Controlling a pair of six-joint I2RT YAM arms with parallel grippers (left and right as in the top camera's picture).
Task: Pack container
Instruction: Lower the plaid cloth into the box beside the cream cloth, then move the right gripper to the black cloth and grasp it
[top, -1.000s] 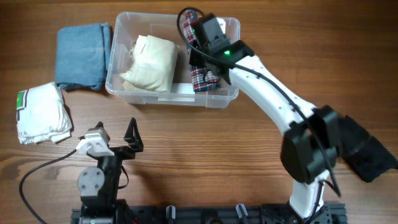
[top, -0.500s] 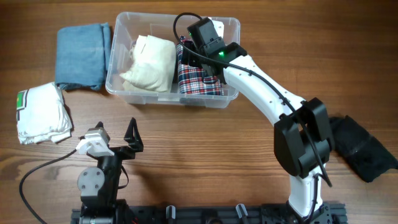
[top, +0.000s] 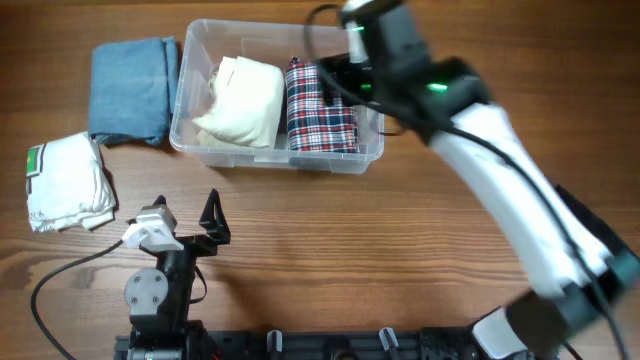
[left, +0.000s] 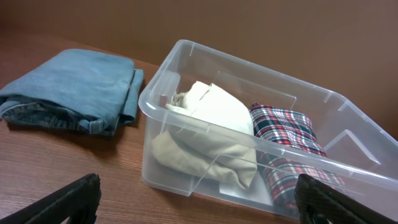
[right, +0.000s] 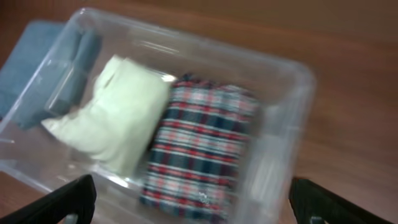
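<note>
The container (top: 188, 100) is a clear plastic bin at the back of the table. Inside it, a folded cream cloth (top: 245, 100) lies on the left and a folded red-and-blue plaid cloth (top: 320, 110) on the right, side by side. My right gripper (top: 345, 75) hovers above the bin's right half, open, with nothing between its fingers; the right wrist view looks down on the plaid cloth (right: 202, 146) from between the open right gripper (right: 193, 202). My left gripper (top: 185, 218) rests open near the front edge, facing the container (left: 168, 168) from a distance.
A folded blue denim cloth (top: 132, 88) lies just left of the bin. A white cloth (top: 65, 180) sits at the far left. Something dark, perhaps a cloth (top: 605, 230), shows behind the right arm at the right edge.
My right gripper opened and let go of the plaid cloth, which now lies flat in the container beside the cream cloth. The right arm has risen. The left arm has not moved.
</note>
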